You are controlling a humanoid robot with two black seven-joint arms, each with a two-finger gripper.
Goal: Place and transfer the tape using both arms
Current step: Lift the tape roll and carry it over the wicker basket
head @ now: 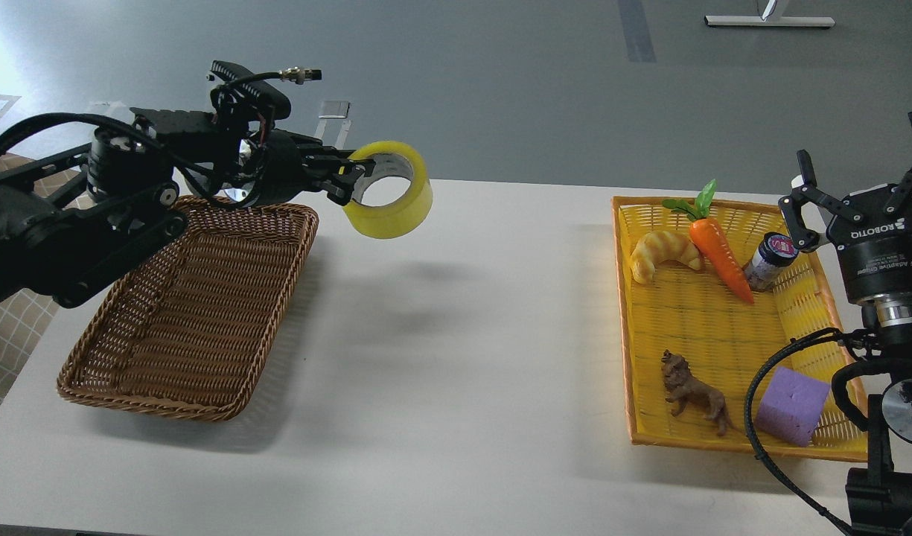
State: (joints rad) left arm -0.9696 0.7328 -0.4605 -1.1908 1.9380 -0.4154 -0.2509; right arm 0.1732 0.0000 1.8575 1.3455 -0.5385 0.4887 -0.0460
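Note:
The yellow tape roll [392, 195] with its grey-white core hangs in the air above the white table [456, 335], just right of the brown wicker basket [191, 309]. My left gripper [349, 179] is shut on the tape, with one finger through the core and one outside the rim. My left arm reaches in from the left over the brown basket. My right gripper [861, 167] is open and empty, pointing up, at the right edge beside the yellow basket [724, 327].
The yellow basket holds a toy croissant [664, 253], a toy carrot [716, 249], a small dark jar [770, 260], a brown toy lion [694, 393] and a purple foam block [793, 404]. The brown basket holds nothing.

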